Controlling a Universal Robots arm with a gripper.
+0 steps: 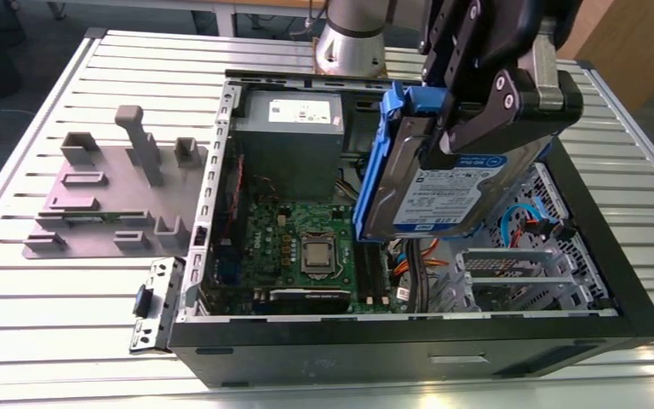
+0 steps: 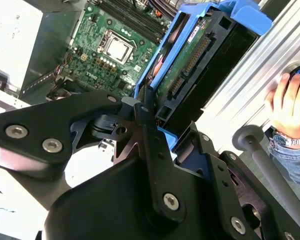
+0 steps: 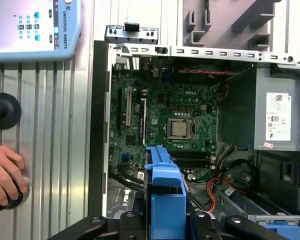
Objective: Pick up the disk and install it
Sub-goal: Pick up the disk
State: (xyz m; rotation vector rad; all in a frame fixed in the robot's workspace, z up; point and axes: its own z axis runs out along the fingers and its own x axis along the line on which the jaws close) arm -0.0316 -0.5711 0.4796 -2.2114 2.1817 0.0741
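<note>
The disk [image 1: 455, 189], a silver drive with a white-and-blue label clipped in a blue frame, hangs upright and tilted above the open computer case [image 1: 418, 342]. My gripper [image 1: 496, 115] is shut on its upper end. The second wrist view shows the disk's [image 2: 186, 62] green circuit-board side, with the black fingers [image 2: 146, 116] clamped on the blue frame. In the first wrist view the blue frame of the disk [image 3: 165, 192] sticks out over the motherboard's edge, held by the gripper [image 3: 165, 222].
Inside the case lie the motherboard [image 1: 304, 247], a grey power supply [image 1: 293, 136] and a metal drive cage [image 1: 523, 271]. A grey plastic stand [image 1: 111, 200] sits on the slatted table at the exterior view's left. A person's hand [image 3: 4, 175] rests on a black knob near a pendant [image 3: 35, 27].
</note>
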